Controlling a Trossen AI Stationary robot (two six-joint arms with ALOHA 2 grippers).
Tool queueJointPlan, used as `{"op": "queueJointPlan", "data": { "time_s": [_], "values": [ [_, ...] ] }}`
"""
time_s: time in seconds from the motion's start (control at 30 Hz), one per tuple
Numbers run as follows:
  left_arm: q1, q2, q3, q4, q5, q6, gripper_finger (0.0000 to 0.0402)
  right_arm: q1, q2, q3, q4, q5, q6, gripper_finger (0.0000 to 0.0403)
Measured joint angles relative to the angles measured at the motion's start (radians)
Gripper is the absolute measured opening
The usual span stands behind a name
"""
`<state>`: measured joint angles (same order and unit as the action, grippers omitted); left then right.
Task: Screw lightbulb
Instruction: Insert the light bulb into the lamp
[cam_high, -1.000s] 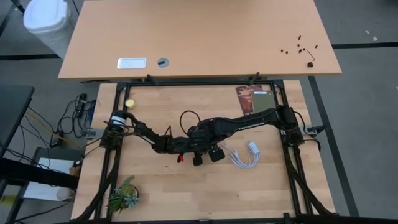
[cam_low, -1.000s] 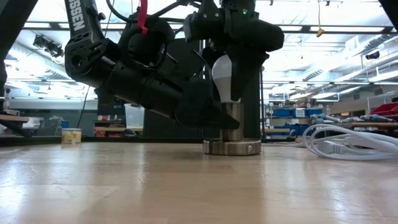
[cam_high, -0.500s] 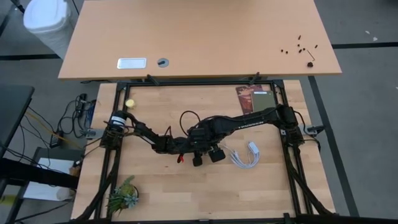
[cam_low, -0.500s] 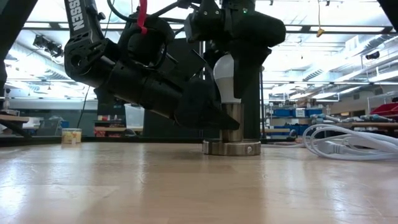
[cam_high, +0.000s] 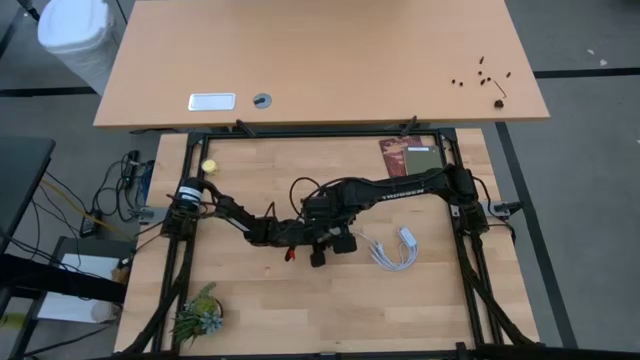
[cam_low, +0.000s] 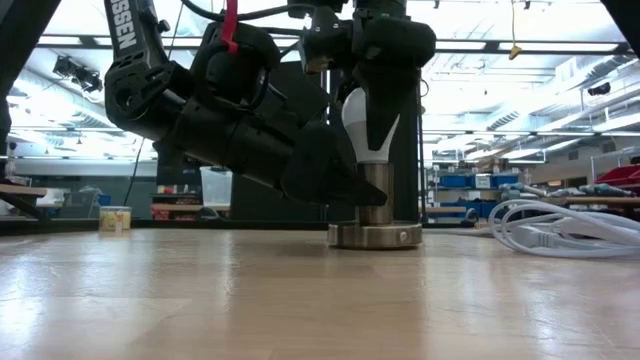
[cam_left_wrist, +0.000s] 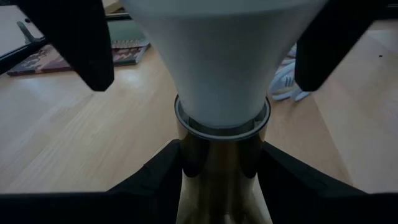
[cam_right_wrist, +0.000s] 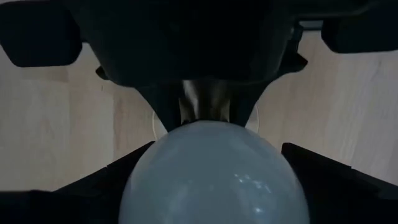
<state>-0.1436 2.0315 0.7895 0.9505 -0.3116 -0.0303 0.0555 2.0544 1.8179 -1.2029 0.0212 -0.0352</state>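
Note:
The white lightbulb (cam_low: 370, 125) stands upright in the metal socket (cam_low: 375, 236), whose round base rests on the table. My left gripper (cam_low: 350, 190) reaches in low from the table's left and is shut on the socket's upright stem. My right gripper (cam_high: 325, 232) points straight down over the lightbulb (cam_right_wrist: 214, 180) and is open. Its fingers (cam_left_wrist: 87, 50) stand on either side of the lightbulb's white cone (cam_left_wrist: 221, 56), and a gap shows beside the cone. The top of the lightbulb is hidden by the gripper in the low view. My left gripper pinches the socket's metal stem (cam_left_wrist: 221, 171) between its two fingers, just below the lightbulb's collar. The fingers come nearly level from the table's left, tipped slightly down, and lie across the stem. The socket stands upright with its base on the table.
A coiled white cord with a plug (cam_high: 392, 250) lies just right of the socket. A book (cam_high: 408, 158) lies at the far right, a small yellow thing (cam_high: 209, 166) at the far left and a small plant (cam_high: 197, 315) at the near left.
My right gripper has rolled about its downward line over the lightbulb and shifted a little toward the table's left, so more of the bulb shows in the low view. The lightbulb, the socket and my left gripper have kept still.

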Motion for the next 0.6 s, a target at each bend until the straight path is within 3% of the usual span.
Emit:
{"op": "queueJointPlan", "data": {
  "time_s": [0.43,0.6],
  "values": [
    [0.0,0.0,0.0,-0.002,0.002,0.0,0.0184,0.012,0.0,0.0,-0.003,0.001,0.084,0.0259],
    [0.0,0.0,0.0,-0.002,0.003,-0.004,0.0184,0.013,0.0,0.0,-0.003,0.005,0.189,0.0263]
  ]
}}
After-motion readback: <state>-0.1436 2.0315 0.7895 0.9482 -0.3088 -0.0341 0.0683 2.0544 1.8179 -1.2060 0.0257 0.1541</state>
